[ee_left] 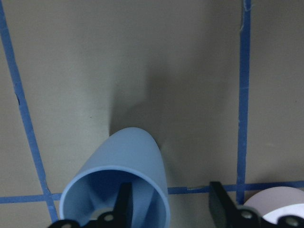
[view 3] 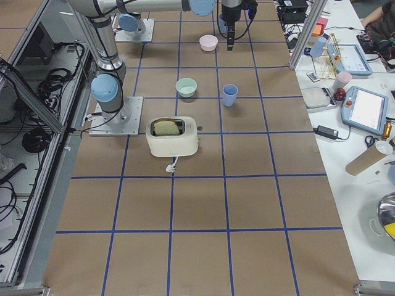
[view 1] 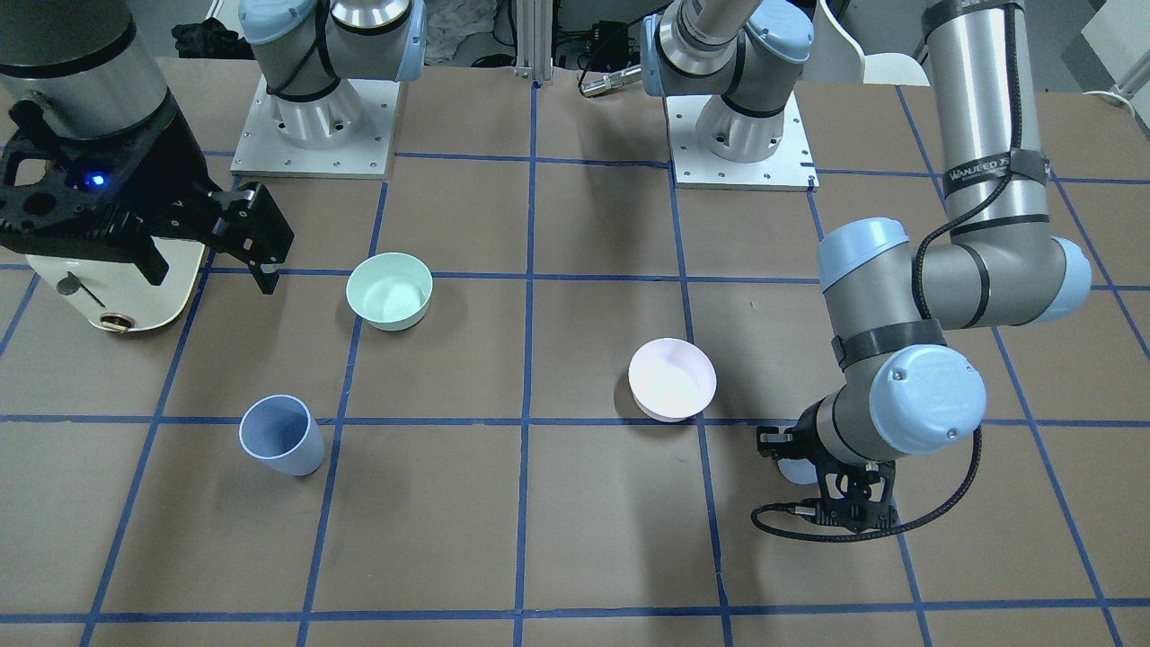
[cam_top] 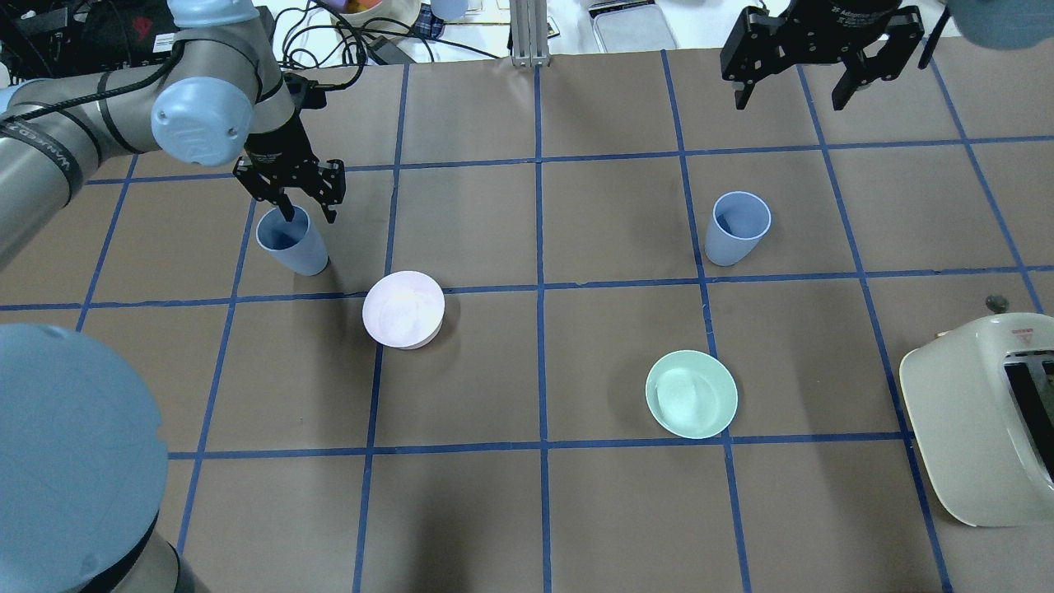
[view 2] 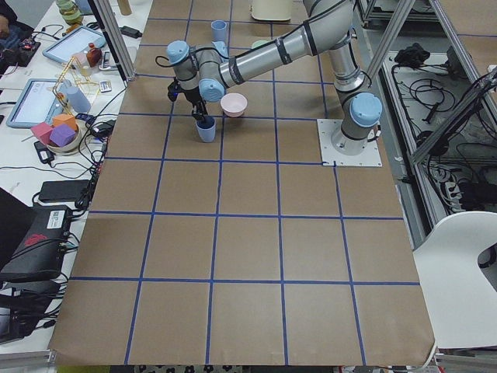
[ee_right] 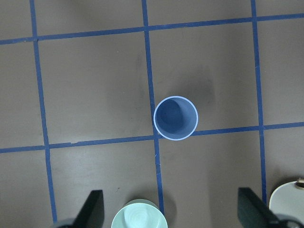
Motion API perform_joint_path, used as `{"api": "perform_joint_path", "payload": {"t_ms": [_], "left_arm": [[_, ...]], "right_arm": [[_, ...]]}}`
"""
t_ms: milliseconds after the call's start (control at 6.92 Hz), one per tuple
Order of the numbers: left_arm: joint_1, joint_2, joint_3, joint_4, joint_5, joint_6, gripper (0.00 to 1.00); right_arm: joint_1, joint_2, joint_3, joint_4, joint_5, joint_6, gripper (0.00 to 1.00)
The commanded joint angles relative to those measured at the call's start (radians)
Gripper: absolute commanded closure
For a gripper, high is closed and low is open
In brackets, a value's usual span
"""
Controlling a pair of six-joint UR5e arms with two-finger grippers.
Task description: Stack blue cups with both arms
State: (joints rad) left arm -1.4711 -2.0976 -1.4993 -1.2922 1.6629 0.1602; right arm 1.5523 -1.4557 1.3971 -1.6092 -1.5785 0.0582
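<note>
Blue-grey left cup point(cam_top: 294, 245) sat under the left gripper point(cam_top: 306, 216); no stack had been made.

Both cups stood upright on the table point(cam_top: 535, 511) and well apart. The left cup was just beyond the pink bowl point(cam_top: 403, 309), and the right cup point(cam_top: 737, 229) was beyond the mint bowl point(cam_top: 692, 394). The left gripper was spread and holding nothing, with one finger inside the left cup's mouth and the other outside its wall. The right gripper point(cam_top: 789, 99) hung high over the right cup, jaws wide and empty. Risk noted: a pinch on one thin wall could flex the plastic or tip the cup on closing. A cup held that way might hang tilted and catch the other's rim. A low carry path could also clip the pink bowl.
</note>
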Motion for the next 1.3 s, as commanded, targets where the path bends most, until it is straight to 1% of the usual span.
{"api": "perform_joint_path", "payload": {"t_ms": [0,144,289,433,578,722,867,1156], "left_arm": [[-0.001,0.005,0.008,0.002,0.023,-0.005,1.00],[-0.014,0.033,0.016,0.005,0.017,-0.008,1.00],[-0.044,0.053,0.057,0.002,0.000,-0.022,1.00],[-0.133,0.062,0.130,-0.012,-0.050,-0.144,1.00],[-0.261,0.032,0.192,0.002,-0.045,-0.324,1.00],[-0.326,-0.010,0.217,0.011,-0.045,-0.434,1.00],[-0.377,-0.056,0.249,0.089,-0.051,-0.480,1.00],[-0.461,-0.134,0.290,0.100,-0.078,-0.502,1.00]], "right_arm": [[0.000,0.000,0.000,0.000,0.000,0.000,0.00],[0.000,-0.002,0.000,0.000,0.000,0.000,0.00],[0.000,0.000,0.000,0.000,0.000,0.000,0.00],[0.000,-0.002,0.000,0.000,0.000,0.000,0.00],[0.002,-0.002,0.000,0.000,0.000,0.000,0.00],[0.002,-0.002,0.002,0.000,0.003,0.000,0.00],[0.000,-0.002,0.002,0.000,0.000,0.000,0.00],[0.000,-0.002,0.003,0.000,0.002,0.002,0.00]]}}
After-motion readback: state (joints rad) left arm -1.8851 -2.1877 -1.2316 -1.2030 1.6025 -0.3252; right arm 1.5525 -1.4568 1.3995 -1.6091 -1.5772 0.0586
